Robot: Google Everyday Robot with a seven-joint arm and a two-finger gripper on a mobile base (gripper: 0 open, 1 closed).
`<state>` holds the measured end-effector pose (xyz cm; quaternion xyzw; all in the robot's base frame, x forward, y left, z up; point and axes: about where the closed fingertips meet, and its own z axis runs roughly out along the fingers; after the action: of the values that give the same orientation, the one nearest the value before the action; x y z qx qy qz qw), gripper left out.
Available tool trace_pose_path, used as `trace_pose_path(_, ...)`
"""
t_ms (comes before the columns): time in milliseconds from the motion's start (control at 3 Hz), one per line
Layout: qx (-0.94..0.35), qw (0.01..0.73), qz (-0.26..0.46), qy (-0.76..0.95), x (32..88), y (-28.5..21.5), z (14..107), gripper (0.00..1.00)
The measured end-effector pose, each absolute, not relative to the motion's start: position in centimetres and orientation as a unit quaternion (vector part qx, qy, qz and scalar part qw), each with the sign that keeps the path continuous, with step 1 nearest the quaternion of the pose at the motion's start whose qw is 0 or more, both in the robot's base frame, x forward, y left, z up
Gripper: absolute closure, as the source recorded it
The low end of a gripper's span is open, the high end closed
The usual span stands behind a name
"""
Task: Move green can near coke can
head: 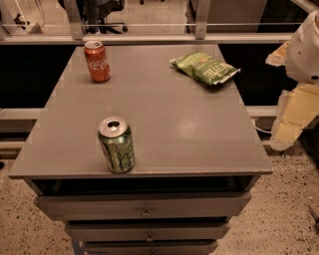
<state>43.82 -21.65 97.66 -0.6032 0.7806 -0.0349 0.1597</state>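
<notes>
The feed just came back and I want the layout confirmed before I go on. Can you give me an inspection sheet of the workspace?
Surface: grey cabinet top, flat, with drawers below it.
Job's things: green can upright near the front left edge; coke can upright at the far left corner; the two stand well apart.
Clutter: green chip bag lying flat at the far right.
Grippers: pincer beyond the right edge of the top, touching neither can.
Cables: a white one just past the right edge of the top.
Surroundings: speckled floor; office chair beyond the far edge.
</notes>
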Motion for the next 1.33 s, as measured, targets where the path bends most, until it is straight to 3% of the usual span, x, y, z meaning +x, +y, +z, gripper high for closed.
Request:
trace_pose_path(667,-0.594,0.17,-0.015,0.786,44.0,-21.5,97.2,0.0)
trace_pose_path(1000,-0.577,0.192,0.033,0.794,44.5,-19.8,95.3,0.0)
trace_pose_path(1333,-0.558,0.243,0.121,0.784,45.2,-14.9,93.1,0.0)
